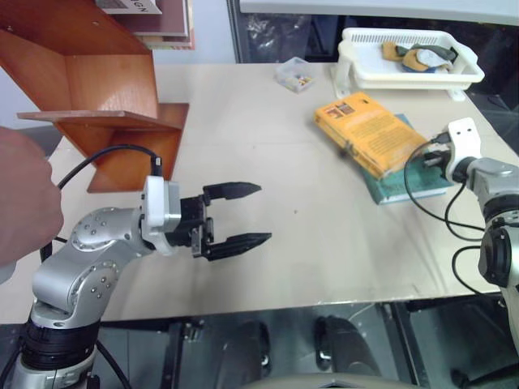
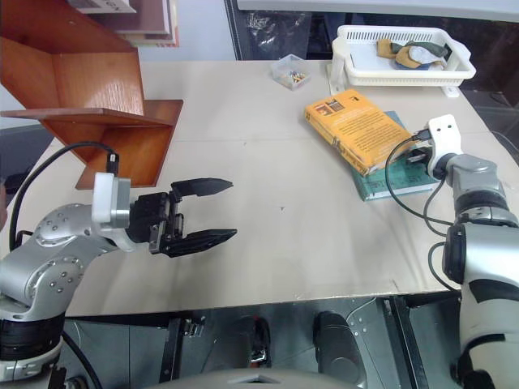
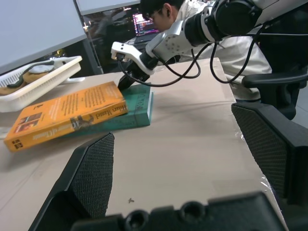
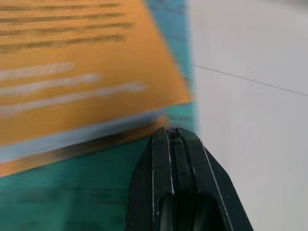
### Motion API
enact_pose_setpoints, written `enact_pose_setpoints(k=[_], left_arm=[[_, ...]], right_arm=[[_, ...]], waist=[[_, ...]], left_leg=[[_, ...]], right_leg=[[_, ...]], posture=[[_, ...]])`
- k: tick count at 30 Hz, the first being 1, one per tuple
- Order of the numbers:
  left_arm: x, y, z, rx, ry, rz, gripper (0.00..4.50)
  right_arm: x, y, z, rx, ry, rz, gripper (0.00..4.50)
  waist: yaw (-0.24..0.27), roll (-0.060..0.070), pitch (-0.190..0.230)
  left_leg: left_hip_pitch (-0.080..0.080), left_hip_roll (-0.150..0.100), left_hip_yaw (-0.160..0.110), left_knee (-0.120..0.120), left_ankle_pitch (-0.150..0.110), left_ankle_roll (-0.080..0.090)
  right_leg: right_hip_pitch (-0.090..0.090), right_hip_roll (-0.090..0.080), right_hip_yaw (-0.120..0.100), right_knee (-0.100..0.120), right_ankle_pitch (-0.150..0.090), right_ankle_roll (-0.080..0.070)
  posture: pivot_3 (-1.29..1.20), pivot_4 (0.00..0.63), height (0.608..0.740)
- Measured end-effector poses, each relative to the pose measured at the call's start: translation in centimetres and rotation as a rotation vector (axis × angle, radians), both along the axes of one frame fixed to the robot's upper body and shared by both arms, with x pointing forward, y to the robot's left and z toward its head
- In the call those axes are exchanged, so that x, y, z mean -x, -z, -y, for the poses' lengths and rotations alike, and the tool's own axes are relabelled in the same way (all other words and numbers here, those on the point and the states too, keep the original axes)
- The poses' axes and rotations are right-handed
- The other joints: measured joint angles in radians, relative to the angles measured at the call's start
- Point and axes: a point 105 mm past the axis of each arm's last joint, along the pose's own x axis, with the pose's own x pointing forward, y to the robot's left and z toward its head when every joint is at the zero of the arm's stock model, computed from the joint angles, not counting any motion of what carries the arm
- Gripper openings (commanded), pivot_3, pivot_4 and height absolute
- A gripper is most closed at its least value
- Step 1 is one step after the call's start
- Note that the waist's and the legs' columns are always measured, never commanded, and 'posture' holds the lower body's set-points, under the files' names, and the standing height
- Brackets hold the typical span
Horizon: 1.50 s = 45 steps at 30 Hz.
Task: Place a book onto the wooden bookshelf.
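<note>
1. task is barely started by my read: the orange-yellow paperback (image 1: 369, 131) lies flat on the table (image 1: 308, 243), resting on top of a thin teal book (image 1: 405, 182), nowhere near the wooden bookshelf (image 1: 97, 89).
2. my right gripper (image 3: 126, 82) has its jaws clenched together, empty, with the tip right at the paperback's corner, over the teal cover.
3. my left gripper (image 1: 239, 215) hangs with its jaws released wide, nothing between them; the paperback sits well apart, out ahead of its fingertips.
4. what's left, i reckon: grasp the book, lift it, carry it across and set it on a shelf board.
5. the paperback is thick, matte, with pale page edges; the shelf is reddish-brown flat boards at slanted angles; the table top is smooth beige sheet.
6. a white slotted plastic basket (image 1: 405, 57) stands beyond the books.
</note>
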Motion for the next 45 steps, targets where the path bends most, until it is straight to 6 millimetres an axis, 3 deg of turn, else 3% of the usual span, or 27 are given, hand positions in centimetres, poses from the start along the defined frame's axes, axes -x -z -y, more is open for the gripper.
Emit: enact_pose_setpoints(k=[8, 11, 16, 21, 28, 32, 43, 45], left_arm=[[0.0, -0.1, 0.1, -0.001, 0.006, 0.004, 4.5], [0.0, -0.1, 0.1, -0.001, 0.009, 0.006, 4.5], [-0.1, -0.2, 0.2, -0.001, 0.01, 0.01, 4.5], [-0.2, -0.5, 0.3, -0.001, 0.014, 0.024, 4.5], [-0.3, -0.5, 0.1, 0.0, -0.009, 0.024, 4.5], [-0.3, -0.3, 0.0, -0.008, -0.02, 0.014, 4.5], [-0.7, -0.3, -0.2, -0.006, -0.073, 0.012, 4.5], [-1.2, -0.2, -0.1, -0.001, -0.105, 0.003, 4.5]], right_arm=[[0.2, 0.4, -0.3, 0.009, -0.033, 0.005, 0.08], [0.0, 0.2, 0.3, 0.022, 0.019, 0.02, 0.08], [0.3, -0.1, 3.0, 0.077, 0.194, 0.046, 0.08], [0.5, 0.5, 4.1, 0.114, 0.274, 0.031, 0.08], [0.2, 1.3, 2.3, 0.088, 0.203, 0.006, 0.08], [0.3, 2.7, 1.2, 0.064, 0.15, -0.034, 0.08], [0.6, 2.8, 1.7, 0.073, 0.159, -0.034, 0.08], [0.7, 2.4, 2.2, 0.092, 0.159, -0.018, 0.6]], waist=[[0.0, 0.0, 0.0], [0.003, 0.0, 0.0], [0.006, 0.0, 0.0], [0.0, 0.0, 0.0], [-0.001, 0.0, 0.0], [0.0, 0.001, 0.001], [0.002, 0.002, 0.001], [0.004, 0.001, 0.001]], left_leg=[[0.001, 0.0, 0.0, 0.0, 0.0, 0.0], [0.001, 0.0, -0.001, 0.0, 0.0, 0.0], [0.0, -0.001, -0.001, 0.0, 0.0, 0.0], [0.0, -0.001, 0.0, 0.0, 0.0, 0.0], [0.001, 0.0, 0.0, 0.0, 0.0, 0.0], [0.0, 0.0, 0.0, 0.0, 0.0, 0.0], [0.0, -0.001, -0.001, 0.0, 0.0, 0.0], [0.0, -0.001, -0.001, 0.0, 0.0, 0.0]], right_leg=[[0.001, 0.0, 0.0, 0.0, 0.0, 0.0], [0.002, -0.001, -0.001, 0.0, 0.0, 0.0], [0.002, -0.001, -0.001, 0.0, 0.0, 0.0], [0.001, -0.001, -0.001, 0.0, 0.0, 0.0], [0.001, 0.0, 0.0, 0.0, 0.0, 0.0], [0.001, 0.0, 0.0, 0.0, 0.0, 0.0], [0.001, -0.001, -0.001, -0.001, 0.0, 0.0], [0.001, -0.001, -0.001, -0.001, 0.0, 0.0]], posture=[[0.0, 0.15, 0.74], [0.0, 0.15, 0.74], [0.0, 0.15, 0.74], [0.0, 0.15, 0.74], [0.0, 0.15, 0.74], [0.0, 0.15, 0.74], [0.0, 0.15, 0.74], [0.0, 0.15, 0.74]])
